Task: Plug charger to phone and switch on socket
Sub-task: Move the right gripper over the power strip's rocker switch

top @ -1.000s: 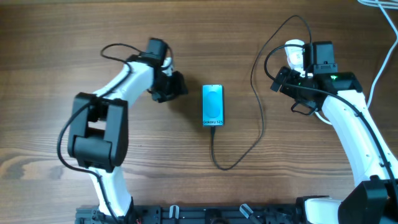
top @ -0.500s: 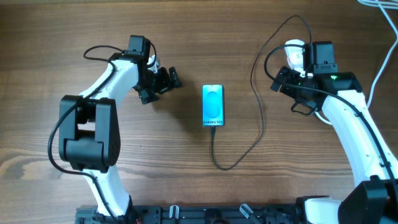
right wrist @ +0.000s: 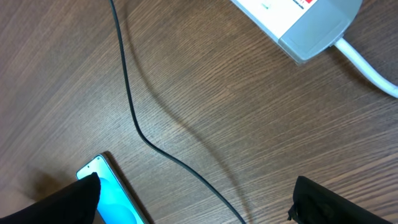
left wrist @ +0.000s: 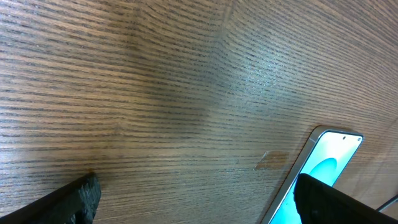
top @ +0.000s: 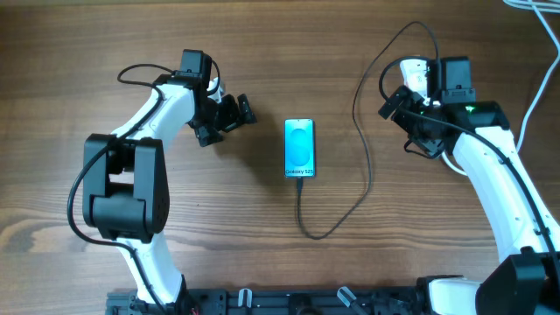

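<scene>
Facing the switch-on step, charger (right wrist: 127, 93) seemingly in phone (top: 299, 148), left tool (left wrist: 205, 202) and right tool (right wrist: 208, 208) released; needed socket (right wrist: 292, 18) switched on next.

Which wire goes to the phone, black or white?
The thin black charger: it loops to the phone's bottom end. The thick white cord leaves the socket.

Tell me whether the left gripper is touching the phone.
No, the open left gripper is clearly apart from the phone, off to its side.

I'm seeing the phone (top: 299, 149) lying flat, screen glowing teal; the charger (right wrist: 126, 81) is looping from its near end toward the white socket (right wrist: 292, 22).
</scene>
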You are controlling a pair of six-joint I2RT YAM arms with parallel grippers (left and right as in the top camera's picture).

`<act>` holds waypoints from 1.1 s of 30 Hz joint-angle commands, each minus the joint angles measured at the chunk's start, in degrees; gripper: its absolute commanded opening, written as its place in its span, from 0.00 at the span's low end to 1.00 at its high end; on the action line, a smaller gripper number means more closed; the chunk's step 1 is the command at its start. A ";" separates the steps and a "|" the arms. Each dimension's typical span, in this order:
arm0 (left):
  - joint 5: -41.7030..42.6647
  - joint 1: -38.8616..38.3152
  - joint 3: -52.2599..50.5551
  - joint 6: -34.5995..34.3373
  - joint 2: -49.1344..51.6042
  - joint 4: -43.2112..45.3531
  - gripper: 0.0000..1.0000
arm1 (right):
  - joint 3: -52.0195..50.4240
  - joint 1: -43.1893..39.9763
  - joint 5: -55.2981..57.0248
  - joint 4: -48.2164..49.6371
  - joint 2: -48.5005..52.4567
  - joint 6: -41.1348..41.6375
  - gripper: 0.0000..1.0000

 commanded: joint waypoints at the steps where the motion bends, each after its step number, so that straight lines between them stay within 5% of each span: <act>1: 0.28 0.04 -0.37 0.24 -0.83 0.00 1.00 | 1.01 -0.02 -0.85 -0.11 0.02 1.09 1.00; 10: 0.28 0.04 -0.37 0.24 -0.85 0.00 1.00 | 1.03 -0.02 6.05 -2.95 0.00 0.33 1.00; 13: 0.28 0.04 -0.37 0.24 -0.83 0.00 1.00 | 1.03 -0.13 4.90 -1.25 0.00 -11.17 0.99; 18: 0.28 0.04 -0.37 0.24 -0.85 0.00 1.00 | 1.55 -6.62 4.52 -0.22 0.02 -17.57 0.78; 19: 0.28 0.04 -0.37 0.24 -0.83 0.00 1.00 | 1.55 -8.31 4.52 0.22 0.02 -18.64 0.79; 20: 0.28 0.04 -0.37 0.24 -0.83 0.00 1.00 | 1.55 -10.49 4.48 0.42 0.02 -19.56 0.96; 21: 0.28 0.04 -0.37 0.24 -0.85 0.00 1.00 | 1.55 -12.63 4.55 0.42 0.02 -19.98 1.00; 29: 0.28 0.04 -0.37 0.24 -0.85 0.00 1.00 | 3.32 -24.81 -14.10 2.84 7.32 -25.33 0.99; 33: 0.28 0.04 -0.37 0.24 -0.85 0.00 1.00 | 18.51 -25.68 -14.29 -8.96 13.77 -28.65 1.00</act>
